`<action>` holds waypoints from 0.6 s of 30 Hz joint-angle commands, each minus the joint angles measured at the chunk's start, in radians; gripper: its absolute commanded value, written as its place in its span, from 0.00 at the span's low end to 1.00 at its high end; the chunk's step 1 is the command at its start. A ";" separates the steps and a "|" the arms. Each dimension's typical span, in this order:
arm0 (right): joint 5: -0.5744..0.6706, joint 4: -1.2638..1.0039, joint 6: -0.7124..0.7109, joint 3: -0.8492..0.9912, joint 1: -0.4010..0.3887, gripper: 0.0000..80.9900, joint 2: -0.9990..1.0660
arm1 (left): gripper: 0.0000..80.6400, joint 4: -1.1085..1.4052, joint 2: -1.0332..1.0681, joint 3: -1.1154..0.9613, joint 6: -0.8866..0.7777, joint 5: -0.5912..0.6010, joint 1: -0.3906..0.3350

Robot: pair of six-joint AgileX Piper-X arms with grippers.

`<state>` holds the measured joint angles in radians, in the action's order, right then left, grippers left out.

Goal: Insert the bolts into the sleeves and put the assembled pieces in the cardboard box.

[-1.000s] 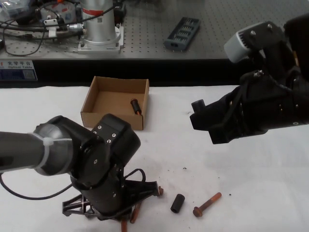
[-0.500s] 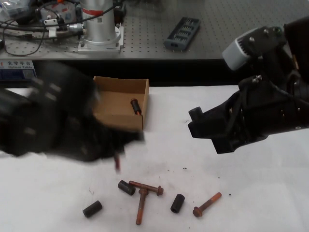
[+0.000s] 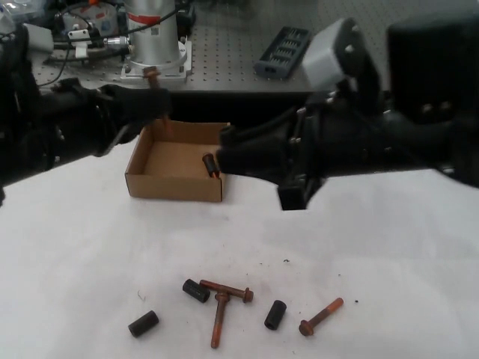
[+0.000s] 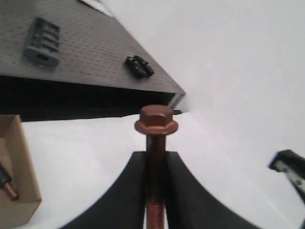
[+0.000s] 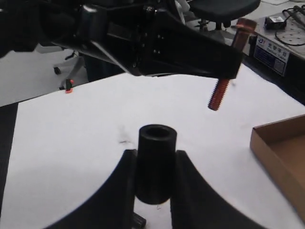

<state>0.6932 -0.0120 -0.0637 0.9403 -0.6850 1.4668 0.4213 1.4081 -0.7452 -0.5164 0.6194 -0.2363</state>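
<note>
My left gripper (image 4: 156, 161) is shut on a copper bolt (image 4: 156, 125), held head up; in the high view the left gripper (image 3: 156, 103) hangs over the back left corner of the cardboard box (image 3: 176, 188). A black sleeve (image 5: 156, 162) stands upright between the shut fingers of my right gripper (image 5: 156, 164). In the high view the right gripper (image 3: 224, 155) is at the box's right side. From the right wrist, the bolt (image 5: 228, 71) hangs tilted, above and beyond the sleeve. One assembled piece (image 3: 211, 164) lies in the box.
Loose parts lie on the white cloth near the front: three black sleeves (image 3: 196, 290) (image 3: 143, 323) (image 3: 275, 314) and three bolts (image 3: 224, 289) (image 3: 218, 320) (image 3: 320, 316). Behind the cloth is a perforated bench with a metal post (image 3: 153, 34) and a grey block (image 3: 283, 49).
The left arm rose from the loose parts at the front with a bolt and now hangs at the box's back left. The right arm swung left, bringing its sleeve toward the box.
</note>
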 commanded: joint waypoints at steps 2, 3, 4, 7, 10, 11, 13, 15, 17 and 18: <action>0.079 -0.097 0.056 0.004 0.007 0.07 0.055 | 0.01 0.223 0.072 -0.004 -0.048 0.134 0.002; 0.094 -0.115 0.064 0.004 0.007 0.07 0.073 | 0.01 0.255 0.085 -0.004 -0.058 0.142 0.002; 0.099 -0.127 0.075 0.004 0.007 0.07 0.087 | 0.01 0.278 0.095 -0.004 -0.062 0.152 0.002; 0.109 -0.135 0.079 0.004 0.010 0.07 0.121 | 0.01 0.287 0.108 -0.004 -0.060 0.166 0.002; 0.132 -0.135 0.079 0.004 0.013 0.07 0.144 | 0.01 0.287 0.110 -0.004 -0.048 0.225 0.002; 0.132 -0.135 0.079 0.004 0.014 0.07 0.149 | 0.01 0.287 0.110 -0.004 -0.041 0.244 0.002; 0.132 -0.135 0.079 0.004 0.022 0.07 0.157 | 0.01 0.283 0.110 -0.001 -0.036 0.253 0.002; 0.131 -0.135 0.079 0.004 0.036 0.07 0.167 | 0.01 0.280 0.110 0.003 -0.010 0.239 0.002; 0.132 -0.135 0.079 0.004 0.058 0.07 0.182 | 0.01 0.251 0.113 0.002 0.017 0.222 -0.004; 0.144 -0.135 0.079 0.004 0.071 0.07 0.191 | 0.01 0.231 0.117 0.002 0.034 0.215 -0.008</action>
<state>0.8263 -0.1251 0.0065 0.9403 -0.6151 1.6591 0.6727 1.5177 -0.7402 -0.5439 0.8493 -0.2363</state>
